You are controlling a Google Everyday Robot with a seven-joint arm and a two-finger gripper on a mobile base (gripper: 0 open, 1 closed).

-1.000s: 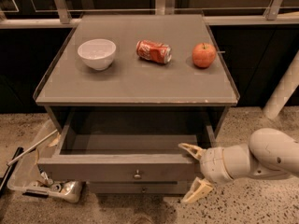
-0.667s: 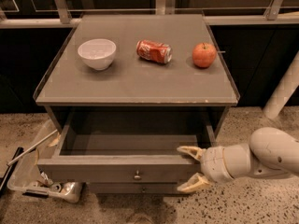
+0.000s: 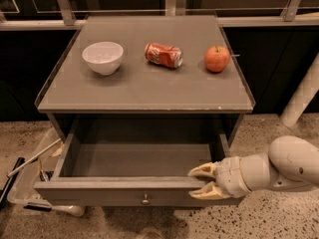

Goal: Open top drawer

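Top drawer sat well out; pincer, narrowly parted astride its front rim, risked snagging and yanking it free.

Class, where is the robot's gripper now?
Camera view, lower right: the gripper is at the front of the open top drawer, toward its right end, right of the knob.

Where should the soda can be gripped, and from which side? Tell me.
Grip the soda can across its mid-body, coming from above: it lies on its side, ends pointing left and right, so the jaws can close front-to-back. The gripper is low at the open top drawer's front right end.
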